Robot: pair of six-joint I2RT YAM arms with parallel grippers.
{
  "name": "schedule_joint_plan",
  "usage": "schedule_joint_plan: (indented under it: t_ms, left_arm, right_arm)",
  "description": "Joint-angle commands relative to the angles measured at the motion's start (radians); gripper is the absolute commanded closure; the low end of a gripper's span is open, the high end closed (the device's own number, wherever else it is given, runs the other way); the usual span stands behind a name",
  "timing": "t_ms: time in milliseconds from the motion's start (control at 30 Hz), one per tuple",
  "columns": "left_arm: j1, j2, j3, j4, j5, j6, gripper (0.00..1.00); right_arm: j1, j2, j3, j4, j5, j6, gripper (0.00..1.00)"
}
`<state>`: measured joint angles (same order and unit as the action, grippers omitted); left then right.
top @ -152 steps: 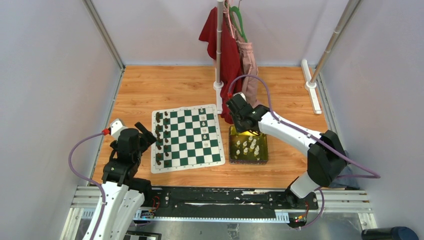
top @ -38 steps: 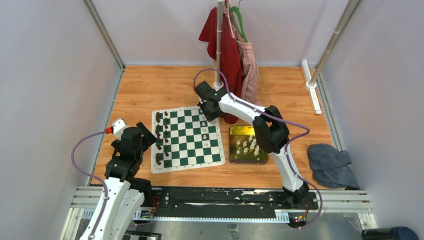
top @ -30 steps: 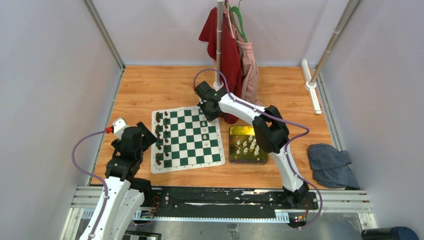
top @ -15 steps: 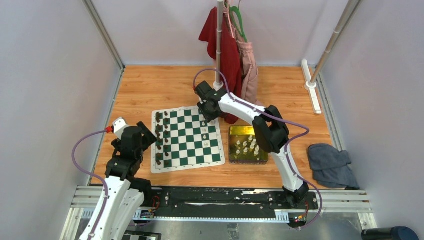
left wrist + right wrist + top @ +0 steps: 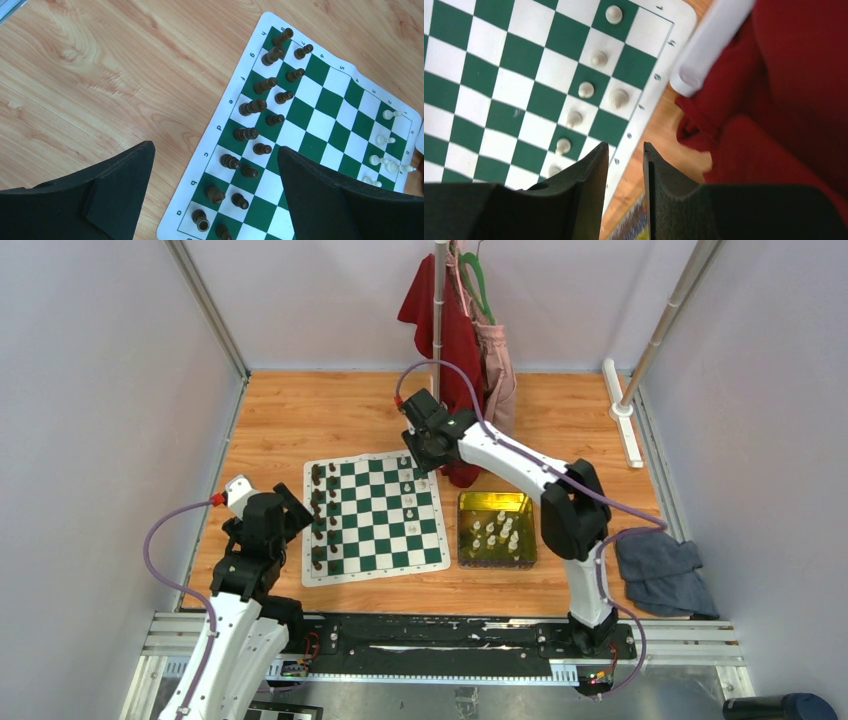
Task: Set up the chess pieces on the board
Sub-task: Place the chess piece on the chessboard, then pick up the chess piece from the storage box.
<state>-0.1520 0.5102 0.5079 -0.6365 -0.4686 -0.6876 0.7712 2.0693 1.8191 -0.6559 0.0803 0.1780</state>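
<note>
Pincer on my right arm (image 5: pixel 625 150) hangs released, jaws empty, over the white border of the thin green-and-white chess mat (image 5: pixel 479 35), beside cream-white plastic chessmen (image 5: pixel 586 90).

Dark chessmen (image 5: pixel 246 133), yellow-green tray (image 5: pixel 497 502), red garment (image 5: pixel 460 350), grey cloth (image 5: pixel 662 570)

The flat green-and-white board (image 5: pixel 375 525) lies on the tabletop (image 5: pixel 300 420), several cream-white chess pieces (image 5: pixel 409 501) standing upright along its right-hand files, and more clustered in the yellow-green tray (image 5: pixel 495 502) beside it.
</note>
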Motion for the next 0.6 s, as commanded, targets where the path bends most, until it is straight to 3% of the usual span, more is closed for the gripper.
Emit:
schedule_joint_plan:
  t_ms: [0, 333, 567]
  left_arm:
    - [0.005, -0.016, -0.012, 0.005, -0.027, 0.001, 0.0]
    - [0.005, -0.035, -0.017, 0.005, -0.029, -0.002, 0.0]
    - [0.005, -0.035, -0.02, 0.009, -0.023, 0.003, 0.0]
  right_arm:
    - [0.032, -0.155, -0.122, -0.03, 0.061, 0.02, 0.64]
    - [0.063, -0.504, -0.563, 0.015, 0.131, 0.165, 0.64]
    - [0.064, -0.575, -0.708, 0.057, 0.146, 0.211, 0.64]
